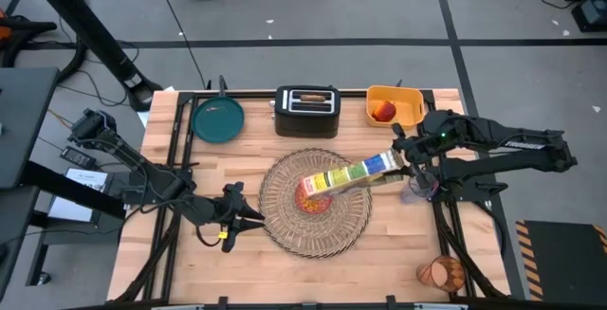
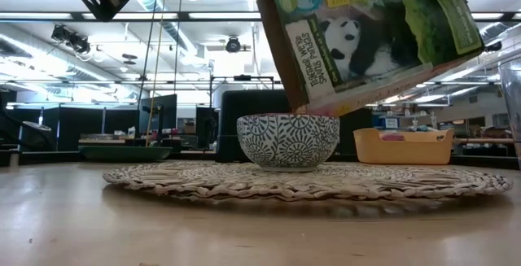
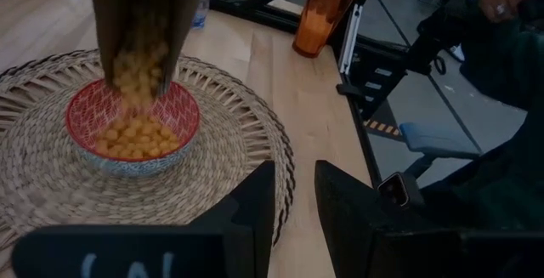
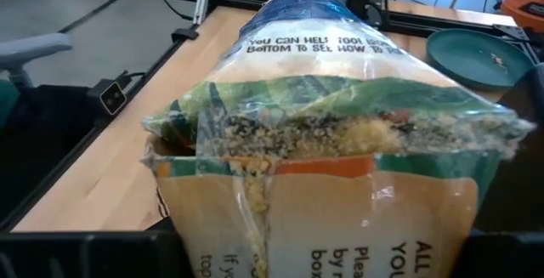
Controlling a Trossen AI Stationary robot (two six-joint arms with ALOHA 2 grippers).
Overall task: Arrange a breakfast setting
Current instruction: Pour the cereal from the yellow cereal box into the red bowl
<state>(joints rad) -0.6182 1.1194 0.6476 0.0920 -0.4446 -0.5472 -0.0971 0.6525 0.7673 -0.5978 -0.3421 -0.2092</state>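
The right gripper (image 1: 410, 166) is clamped on a colourful cardboard cereal box (image 1: 353, 174), tipping yellow puffs into the small patterned bowl (image 3: 133, 127) on the round woven straw placemat (image 1: 285, 223). The left gripper (image 1: 248, 217) waits beside the mat (fingers a little apart, holding nothing).

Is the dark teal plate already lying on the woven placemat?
No, the dark teal plate lies on the bare table at the far left, apart from the placemat, which carries only the cereal bowl.

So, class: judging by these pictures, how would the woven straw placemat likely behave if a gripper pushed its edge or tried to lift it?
The placemat is thin, flat woven straw, so it probably slides easily on the smooth table. Lifted by one edge, it would likely flex slightly, not flop. With the cereal bowl on it, lifting risks tipping the bowl.
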